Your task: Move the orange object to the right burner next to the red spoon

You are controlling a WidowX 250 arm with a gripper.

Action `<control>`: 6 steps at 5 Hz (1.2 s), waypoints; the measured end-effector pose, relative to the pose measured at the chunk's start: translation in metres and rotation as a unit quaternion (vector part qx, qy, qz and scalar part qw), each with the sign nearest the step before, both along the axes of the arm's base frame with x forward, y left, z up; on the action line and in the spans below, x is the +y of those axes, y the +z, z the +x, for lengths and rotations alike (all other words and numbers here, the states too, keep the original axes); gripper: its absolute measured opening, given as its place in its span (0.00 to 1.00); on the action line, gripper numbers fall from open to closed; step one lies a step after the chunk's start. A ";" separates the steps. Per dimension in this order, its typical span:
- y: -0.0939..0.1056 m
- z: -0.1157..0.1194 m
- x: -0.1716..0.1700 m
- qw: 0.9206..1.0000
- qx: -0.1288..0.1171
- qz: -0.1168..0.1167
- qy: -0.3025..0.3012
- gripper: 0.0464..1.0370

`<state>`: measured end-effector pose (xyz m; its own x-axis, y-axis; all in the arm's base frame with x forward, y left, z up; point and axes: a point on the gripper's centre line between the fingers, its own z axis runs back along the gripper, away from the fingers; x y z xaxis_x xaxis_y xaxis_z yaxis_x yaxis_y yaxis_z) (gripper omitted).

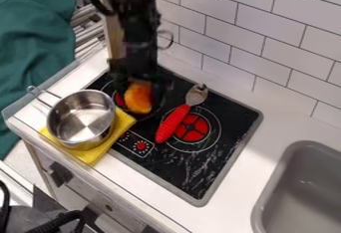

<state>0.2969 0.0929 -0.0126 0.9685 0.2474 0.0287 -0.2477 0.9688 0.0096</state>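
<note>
- One white counter (283,127) carries everything here, with a black stovetop (213,170) let into it. The step in hand looks like taking hold of the orange object over the stovetop's left part; the carry to the right burner is still to be done.
- The black arm (138,30) comes in from the top edge, left of centre, and hangs almost straight down past the stovetop's back edge. Its gripper (138,91) points down at the left burner (120,99), low and close around the orange object. Whether it is clamped on that object or only about it, I cannot tell.
- A yellow cloth (86,156) lies at the stovetop's left edge, with a metal pot (81,117) on it, near enough to be knocked if the arm swings that way.
- The right burner (194,128) is the goal. The next move calls for a sure grip, a small lift, then a pass over the spoon and a gentle lowering beside it.
- The red spoon (173,122) lies aslant along that burner's left side, its head towards the stovetop's back edge; a low carry could push it.
- The orange object (138,97) is at the left burner, between pot and spoon.
</note>
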 end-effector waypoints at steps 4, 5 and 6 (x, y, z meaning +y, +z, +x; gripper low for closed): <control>0.037 -0.003 -0.105 0.997 -0.042 0.029 -0.056 0.78; 0.019 0.003 -0.113 0.999 -0.022 0.013 -0.046 0.78; 0.012 0.018 -0.110 0.998 -0.024 0.008 -0.050 0.78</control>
<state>0.3151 -0.0174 -0.0008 0.9858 0.1487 0.0782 -0.1504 0.9885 0.0166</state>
